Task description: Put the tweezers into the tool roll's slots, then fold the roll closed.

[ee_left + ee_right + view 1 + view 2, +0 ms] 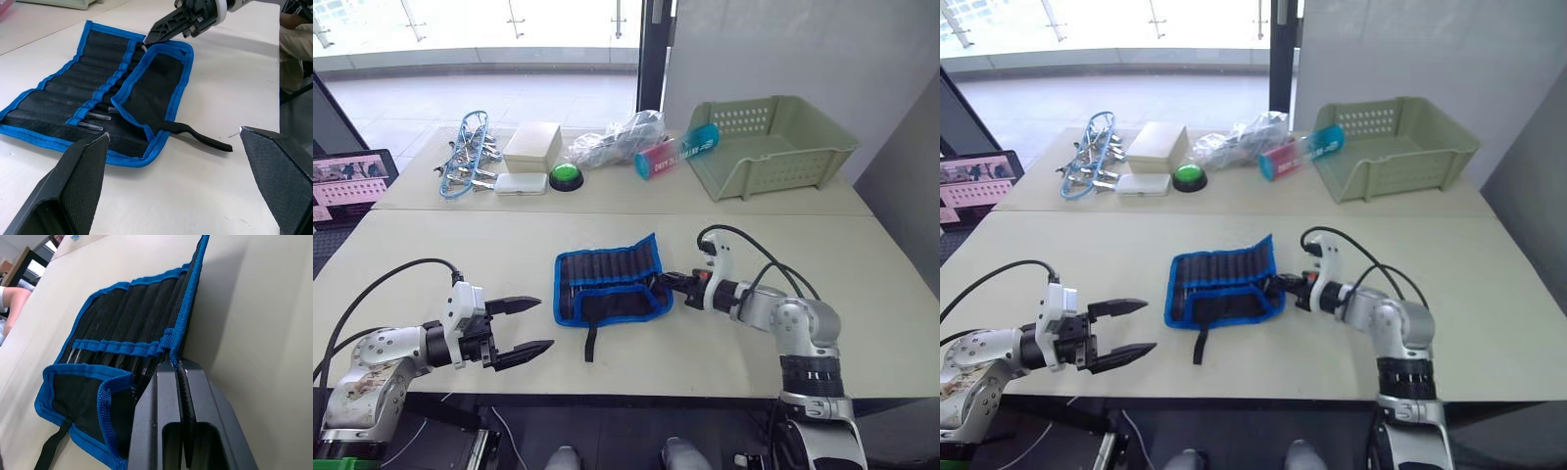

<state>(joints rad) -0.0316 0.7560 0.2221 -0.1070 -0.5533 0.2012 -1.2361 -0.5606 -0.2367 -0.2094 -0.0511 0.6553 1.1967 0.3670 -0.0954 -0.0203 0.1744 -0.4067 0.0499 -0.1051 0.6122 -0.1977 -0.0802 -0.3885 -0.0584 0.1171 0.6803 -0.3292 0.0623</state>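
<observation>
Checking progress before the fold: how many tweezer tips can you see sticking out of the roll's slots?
At least 3 tweezers tips clearly show, side by side below the slots; the flap of the tool roll may hide others.

Left gripper (521,327) hovers with fingers spread wide; right gripper (664,281) (forearm low) pinched closed.

Bright, even daylight from window (480,39) behind table (460,284); floor there washed out. Soft, faint shadows. Right wrist view: near fingers (161,426) perhaps slightly out of focus. Head views sharp.
</observation>
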